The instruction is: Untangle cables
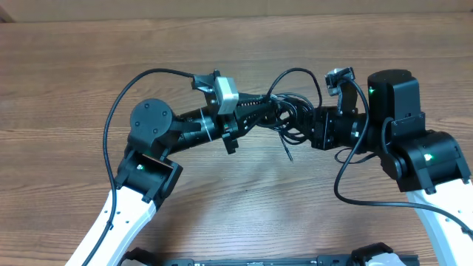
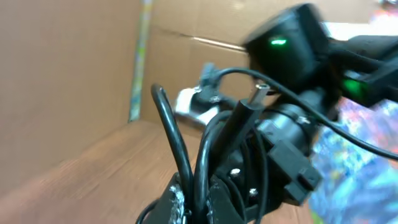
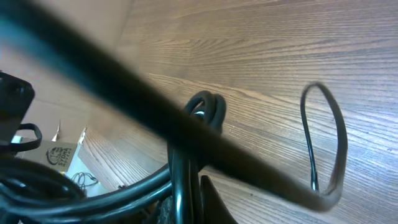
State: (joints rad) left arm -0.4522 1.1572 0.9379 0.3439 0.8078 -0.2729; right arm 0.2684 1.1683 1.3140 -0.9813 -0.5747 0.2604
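Observation:
The cables (image 1: 293,109) are a bunch of thin black cords held above the wooden table between my two grippers. My left gripper (image 1: 267,111) comes in from the left and is shut on cable strands; in the left wrist view its jaws (image 2: 200,200) pinch two black cords, and a silver-tipped plug (image 2: 259,94) sticks up behind them. My right gripper (image 1: 309,124) comes in from the right; in the right wrist view its jaws (image 3: 186,202) clamp black cords, and a thin loop (image 3: 324,144) hangs over the table. One loose end (image 1: 285,150) dangles below the bunch.
Thicker black arm wires (image 1: 122,96) arc over the left arm and hang beside the right arm (image 1: 347,174). The right arm's body with green lights (image 2: 287,43) is close behind the bunch. A cardboard wall (image 2: 68,74) stands at the table's edge.

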